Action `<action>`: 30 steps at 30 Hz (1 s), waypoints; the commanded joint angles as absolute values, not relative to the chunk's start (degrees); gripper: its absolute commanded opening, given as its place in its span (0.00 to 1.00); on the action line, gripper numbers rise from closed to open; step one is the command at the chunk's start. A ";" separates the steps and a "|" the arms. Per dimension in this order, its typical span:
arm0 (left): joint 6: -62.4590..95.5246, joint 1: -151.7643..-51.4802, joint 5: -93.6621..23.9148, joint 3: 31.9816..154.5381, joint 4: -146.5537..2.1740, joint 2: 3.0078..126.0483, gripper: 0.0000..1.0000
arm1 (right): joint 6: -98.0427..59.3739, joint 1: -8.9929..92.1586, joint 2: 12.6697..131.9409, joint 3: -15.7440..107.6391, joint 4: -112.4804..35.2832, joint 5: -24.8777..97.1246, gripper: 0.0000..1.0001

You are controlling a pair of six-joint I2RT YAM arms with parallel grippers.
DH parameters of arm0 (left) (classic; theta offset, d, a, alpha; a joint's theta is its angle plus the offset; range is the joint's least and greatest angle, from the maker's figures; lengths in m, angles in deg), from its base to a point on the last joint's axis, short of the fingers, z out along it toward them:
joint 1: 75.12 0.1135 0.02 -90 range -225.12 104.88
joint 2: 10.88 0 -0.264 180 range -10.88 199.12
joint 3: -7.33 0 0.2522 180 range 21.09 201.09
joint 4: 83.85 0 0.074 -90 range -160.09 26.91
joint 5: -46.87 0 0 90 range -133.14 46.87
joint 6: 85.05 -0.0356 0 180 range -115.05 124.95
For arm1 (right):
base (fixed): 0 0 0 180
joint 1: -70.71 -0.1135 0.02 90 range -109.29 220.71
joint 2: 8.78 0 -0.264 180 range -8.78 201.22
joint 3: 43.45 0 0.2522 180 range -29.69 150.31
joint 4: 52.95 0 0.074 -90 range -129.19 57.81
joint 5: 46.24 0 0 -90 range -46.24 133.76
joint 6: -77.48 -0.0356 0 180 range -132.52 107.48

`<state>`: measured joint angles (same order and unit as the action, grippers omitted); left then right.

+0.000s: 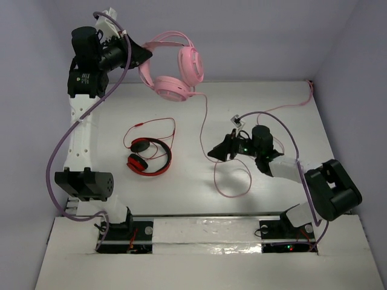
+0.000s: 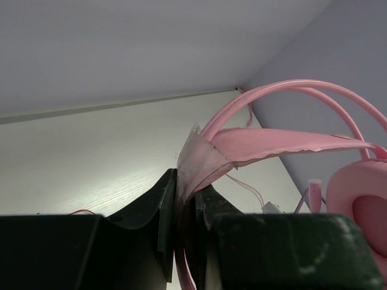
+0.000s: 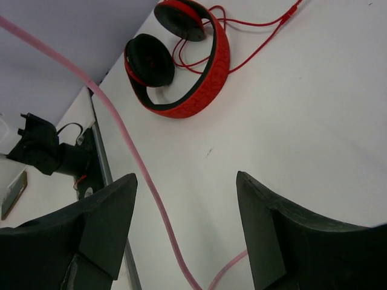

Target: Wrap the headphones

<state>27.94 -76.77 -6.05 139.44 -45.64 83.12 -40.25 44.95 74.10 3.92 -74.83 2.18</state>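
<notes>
The pale pink headphones (image 1: 175, 69) hang in the air at the back, above the table's far edge. My left gripper (image 1: 145, 55) is shut on their headband strap (image 2: 242, 148), which is pinched between the jaws in the left wrist view. One pink ear cup (image 2: 363, 205) shows at the right edge there. The thin pink cable (image 1: 205, 130) drops from the cups to the table and loops near my right gripper (image 1: 213, 152). That gripper is open, low over the table, with the cable (image 3: 142, 175) running between its jaws without being gripped.
Red-and-black headphones (image 1: 148, 157) with a red cable lie on the table left of centre; they also show in the right wrist view (image 3: 181, 66). A small white piece (image 1: 240, 119) is fixed to the right gripper. Walls close the back and both sides.
</notes>
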 commanded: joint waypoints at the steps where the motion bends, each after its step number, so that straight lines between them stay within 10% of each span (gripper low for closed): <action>1: 32.99 -76.70 -1.92 138.43 -53.03 80.36 0.00 | -41.70 43.38 76.73 5.29 -80.59 -1.67 0.73; 9: 34.13 -76.18 -2.61 140.09 -53.12 81.05 0.00 | -39.68 39.24 76.57 5.74 -74.79 -0.10 0.73; 15: 35.18 -72.50 -4.82 144.14 -51.88 85.18 0.00 | -41.96 37.66 73.32 1.52 -76.19 6.40 0.49; 30: 43.89 -63.35 -0.42 143.17 -58.57 85.63 0.00 | -42.84 35.38 72.79 -0.68 -73.56 9.48 0.62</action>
